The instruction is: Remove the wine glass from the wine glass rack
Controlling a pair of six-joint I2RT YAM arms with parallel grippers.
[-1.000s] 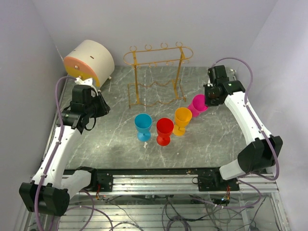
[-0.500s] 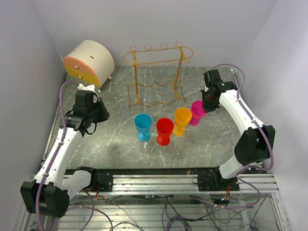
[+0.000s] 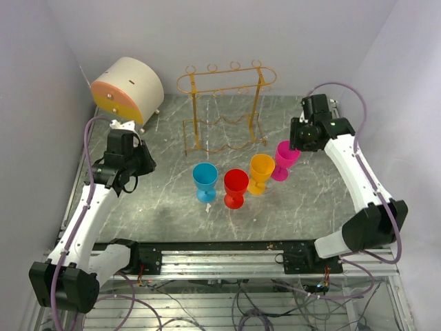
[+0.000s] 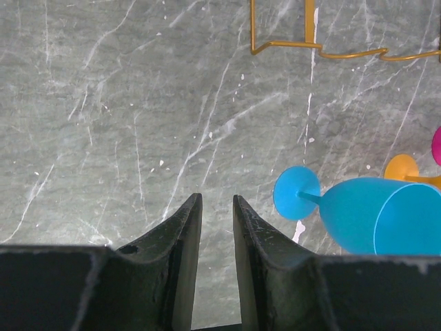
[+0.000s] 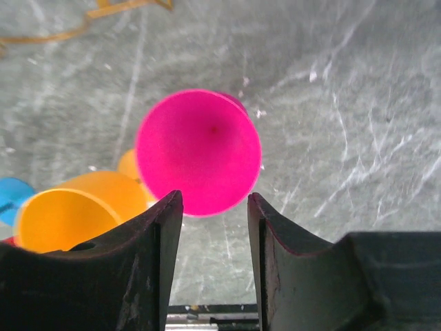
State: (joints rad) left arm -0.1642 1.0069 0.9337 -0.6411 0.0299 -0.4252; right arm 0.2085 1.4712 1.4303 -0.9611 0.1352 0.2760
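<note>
Stem of pink glass point(image 5: 198, 148) hidden under bowl, wine glass rack point(image 4: 252, 24) cropped

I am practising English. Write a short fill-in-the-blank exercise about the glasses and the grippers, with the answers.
1. The glass nearest the right gripper is ___.
2. Between the blue glass and the orange glass stands the ___ one.
3. ___ glasses stand on the table.
4. The left gripper holds ___.
Answers: pink; red; four; nothing.
</note>
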